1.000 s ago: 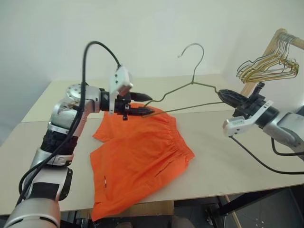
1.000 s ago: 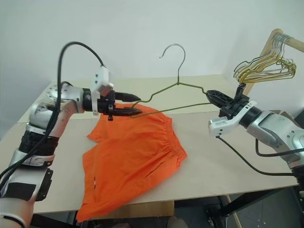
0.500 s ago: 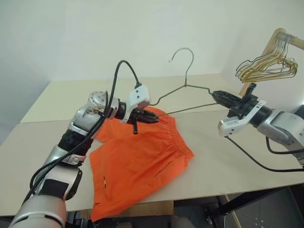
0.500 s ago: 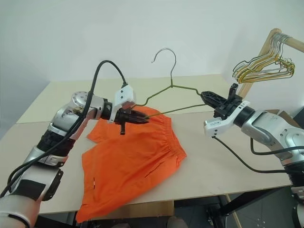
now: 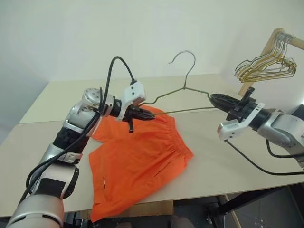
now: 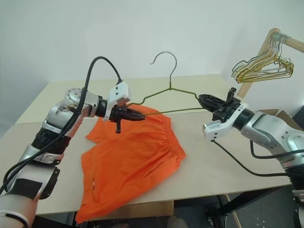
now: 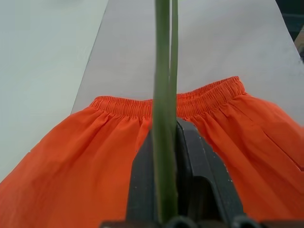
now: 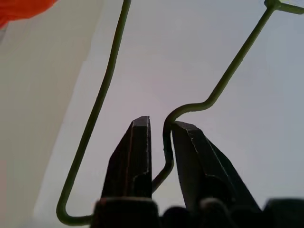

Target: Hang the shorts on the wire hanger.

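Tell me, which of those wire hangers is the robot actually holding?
The single olive-grey wire hanger held over the table between both grippers, not the gold and silver bunch hanging on the wooden rail.

We see the shorts' lower hem hanging over the table edge, at the picture's bottom.

Head pair and two wrist cameras

Both eye views look forward and down over the bench, sharing the wire hanger; each wrist view looks very near along its own end effector, the left one onto the shorts.
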### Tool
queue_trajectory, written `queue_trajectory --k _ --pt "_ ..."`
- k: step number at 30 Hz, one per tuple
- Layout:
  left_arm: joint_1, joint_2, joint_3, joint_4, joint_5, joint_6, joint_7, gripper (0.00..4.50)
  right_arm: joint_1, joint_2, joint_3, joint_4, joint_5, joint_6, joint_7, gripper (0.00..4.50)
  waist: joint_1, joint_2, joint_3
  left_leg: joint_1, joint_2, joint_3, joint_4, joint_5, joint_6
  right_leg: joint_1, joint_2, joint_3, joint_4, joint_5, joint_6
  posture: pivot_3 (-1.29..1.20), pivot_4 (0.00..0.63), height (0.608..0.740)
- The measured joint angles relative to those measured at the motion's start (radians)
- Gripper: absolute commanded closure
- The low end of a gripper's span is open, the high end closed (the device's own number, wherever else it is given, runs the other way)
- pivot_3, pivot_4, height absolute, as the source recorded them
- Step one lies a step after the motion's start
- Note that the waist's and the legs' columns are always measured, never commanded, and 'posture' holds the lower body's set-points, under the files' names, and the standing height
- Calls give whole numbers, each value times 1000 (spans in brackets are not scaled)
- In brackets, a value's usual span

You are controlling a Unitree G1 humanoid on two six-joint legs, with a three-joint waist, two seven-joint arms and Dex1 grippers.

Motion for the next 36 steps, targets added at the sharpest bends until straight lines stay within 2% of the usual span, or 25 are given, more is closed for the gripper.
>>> queue_trajectory --k 3,6,7,10,11,13,14,16,19,22,26,29,32,36 --pt "0 -3 -1 14 26 0 15 4500 4 -12 -18 -10 62 -36 42 1291 -8 0 0 0 0 0 0 0 0 0 0 0 0 0 0 -120 0 740" --pt "7 5 -11 29 69 -41 28 4500 57 -29 -29 -49 241 -14 175 253 -11 0 0 0 1 -1 0 0 0 1 1 0 0 0 0 -117 0 740" --pt "13 11 -19 33 87 -68 30 4500 78 -37 -30 -70 313 19 227 51 -11 0 0 0 1 -1 0 0 0 1 0 0 0 0 0 -117 0 740" --pt "56 51 -43 48 153 -204 24 4500 145 -71 -51 -196 656 282 452 51 -13 0 0 1 2 -1 0 0 1 2 0 0 0 0 0 -112 0 740" --pt "66 55 -43 55 154 -234 7 4500 148 -92 -67 -254 820 435 540 51 -12 0 0 1 2 -2 0 0 1 2 0 0 1 0 0 -110 0 740" --pt "67 55 -40 56 149 -261 -17 4500 124 -139 -88 -319 1016 639 660 51 -5 0 0 0 2 -3 1 -1 1 3 -1 -2 0 0 0 -107 0 740" --pt "67 56 -38 55 146 -271 -27 4500 84 -178 -83 -350 1103 766 739 51 -3 2 0 1 2 -3 1 -1 1 3 -1 -2 0 0 0 -108 0 740" --pt "66 54 -31 50 145 -285 -38 4500 -19 -225 -56 -381 1177 953 849 51 4 3 0 0 3 -3 1 -1 2 2 0 -3 -1 0 0 -108 0 740" --pt "68 47 -23 35 143 -288 -45 4500 -155 -183 17 -375 1191 1130 943 51 8 2 0 0 3 -3 1 -1 2 1 0 -3 -1 0 0 -101 0 740" --pt "74 38 -19 17 140 -288 -51 4500 -264 -109 139 -319 1110 1255 986 51 16 3 0 -1 2 -2 1 -1 2 0 0 -2 1 0 0 -96 0 740" --pt "78 37 -9 -2 123 -288 -58 4500 -354 -33 246 -220 985 1332 1032 51 26 3 0 -3 1 -2 2 -1 2 -3 -1 -3 1 0 0 -89 0 740" --pt "78 37 -6 -2 122 -288 -59 4500 -383 -5 281 -187 928 1351 1066 51 33 3 0 -3 1 -2 2 -1 2 -4 -1 -3 1 0 0 -85 0 740" --pt "78 34 -4 -2 121 -290 -59 4500 -405 28 295 -161 889 1371 1110 657 43 3 0 -3 1 -2 2 -1 2 -4 -1 -3 1 0 0 -82 0 740" --pt "78 34 -1 -2 119 -298 -67 4500 -409 61 298 -132 852 1374 1145 2038 45 3 0 -3 0 -2 3 -1 2 -4 0 -3 2 0 0 -81 0 740"
